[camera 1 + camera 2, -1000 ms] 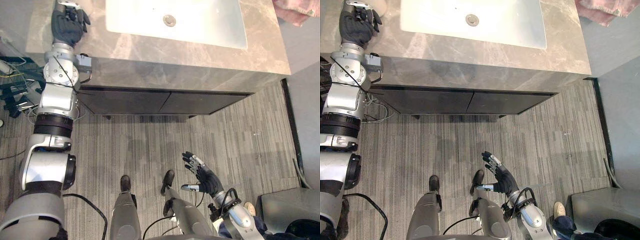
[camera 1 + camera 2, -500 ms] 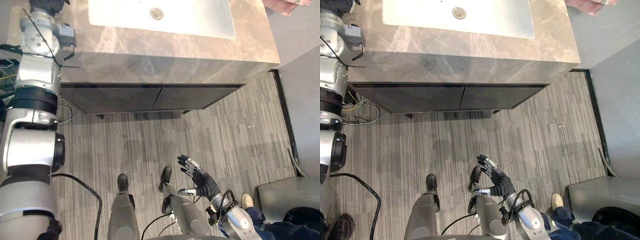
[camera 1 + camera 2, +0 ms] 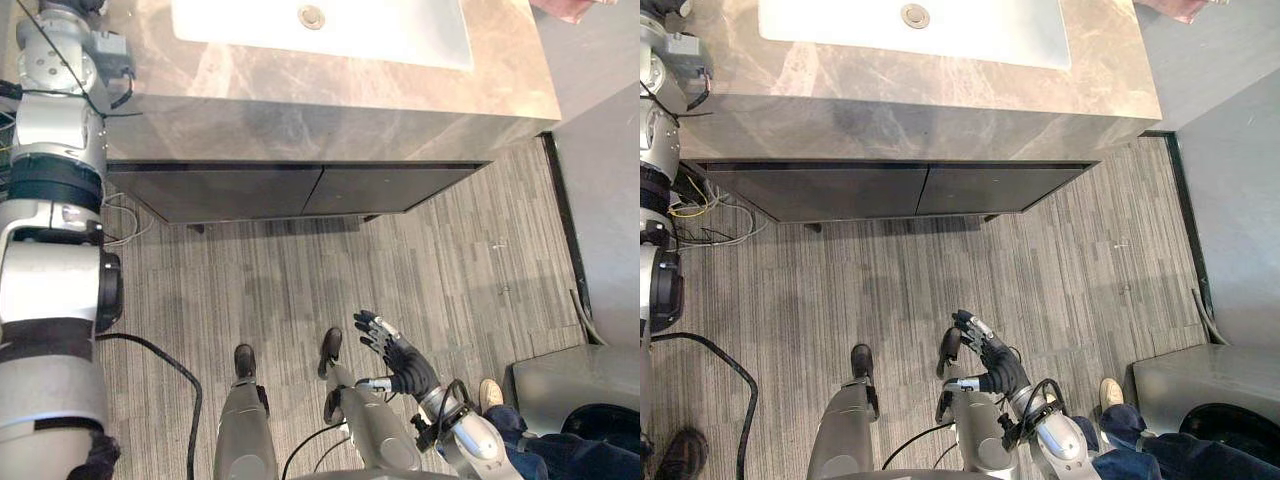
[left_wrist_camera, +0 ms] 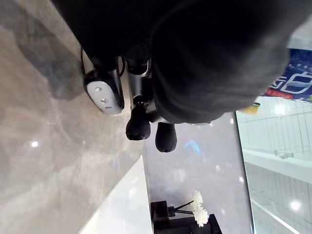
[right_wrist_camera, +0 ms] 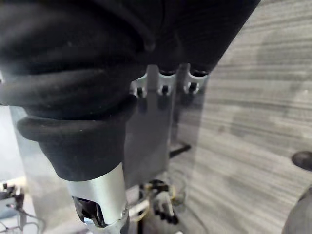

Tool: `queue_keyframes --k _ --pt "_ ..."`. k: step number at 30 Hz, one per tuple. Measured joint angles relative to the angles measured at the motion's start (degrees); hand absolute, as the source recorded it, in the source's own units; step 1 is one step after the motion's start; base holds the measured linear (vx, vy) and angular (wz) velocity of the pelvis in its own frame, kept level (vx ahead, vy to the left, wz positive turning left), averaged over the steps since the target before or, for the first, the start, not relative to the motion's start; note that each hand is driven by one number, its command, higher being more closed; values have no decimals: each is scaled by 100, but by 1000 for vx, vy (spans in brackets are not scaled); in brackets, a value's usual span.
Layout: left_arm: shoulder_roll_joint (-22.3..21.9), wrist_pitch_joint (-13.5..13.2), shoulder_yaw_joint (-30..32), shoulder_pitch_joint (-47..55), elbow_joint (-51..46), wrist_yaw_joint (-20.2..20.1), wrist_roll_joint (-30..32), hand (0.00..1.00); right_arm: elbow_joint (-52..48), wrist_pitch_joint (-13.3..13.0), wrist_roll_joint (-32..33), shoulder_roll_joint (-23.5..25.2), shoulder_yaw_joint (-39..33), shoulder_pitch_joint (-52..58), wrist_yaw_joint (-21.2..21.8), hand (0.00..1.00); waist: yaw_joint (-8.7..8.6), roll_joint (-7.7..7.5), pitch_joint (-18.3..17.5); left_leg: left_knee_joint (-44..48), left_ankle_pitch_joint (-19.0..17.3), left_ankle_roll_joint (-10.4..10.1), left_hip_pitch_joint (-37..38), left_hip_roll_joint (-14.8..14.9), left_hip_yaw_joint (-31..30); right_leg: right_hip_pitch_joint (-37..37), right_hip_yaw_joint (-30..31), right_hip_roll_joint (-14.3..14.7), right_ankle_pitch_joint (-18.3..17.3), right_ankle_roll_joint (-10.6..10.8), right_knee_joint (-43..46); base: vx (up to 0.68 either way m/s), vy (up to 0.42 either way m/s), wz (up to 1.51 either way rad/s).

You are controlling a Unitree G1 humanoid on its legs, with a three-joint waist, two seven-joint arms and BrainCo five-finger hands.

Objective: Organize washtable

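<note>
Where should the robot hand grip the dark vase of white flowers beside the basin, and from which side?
Probably round the boxy body of the dark vase, coming in level from the side: its flat sides offer a firm hold, and its white flowers sit on thin stems that would bend. The left robot hand is nearer.

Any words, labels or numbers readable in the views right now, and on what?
Blue sign, in the background of the left wrist view: white print, too blurred to read.
Countertop and sink: no text visible.
</note>
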Motion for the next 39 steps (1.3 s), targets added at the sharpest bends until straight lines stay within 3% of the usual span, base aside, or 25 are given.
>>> queue_keyframes --k 13,21,25,31,34,39 --pt "29 -40 2 38 -91 -2 58 100 0 -1 6 -7 22 -10 0 0 -95 -93 46 37 0 0 -101 -8 0 -85 0 -9 3 -4 1 36 30 0" --pt "-340 -55 3 1123 -1491 -138 299 100 -1 0 12 -6 85 -57 9 0 33 -90 45 18 4 7 61 -23 -66 111 -64 -17 2 -8 -1 38 36 5" --pt "-482 -71 38 1528 -1854 -234 291 100 0 6 2 -9 82 -223 8 0 87 -87 40 -50 64 53 154 -117 -80 215 -162 -94 -160 -216 0 20 24 11" --pt "-573 -41 84 1952 -2065 -307 285 100 13 22 -5 -140 52 -306 7 0 97 -5 -46 35 63 40 175 -198 -141 329 -212 -165 -504 -212 5 -2 12 8" --pt "-643 17 95 2149 -2026 -371 283 100 21 24 -6 -184 24 -286 8 0 93 117 -166 42 63 31 204 -186 -214 403 -315 -148 -531 -185 27 6 7 10" --pt "-669 43 209 2171 -1541 -344 218 100 35 25 -6 -189 6 -221 9 0 91 140 -419 46 59 26 223 -192 -221 451 -348 -158 -524 -188 28 24 41 5"
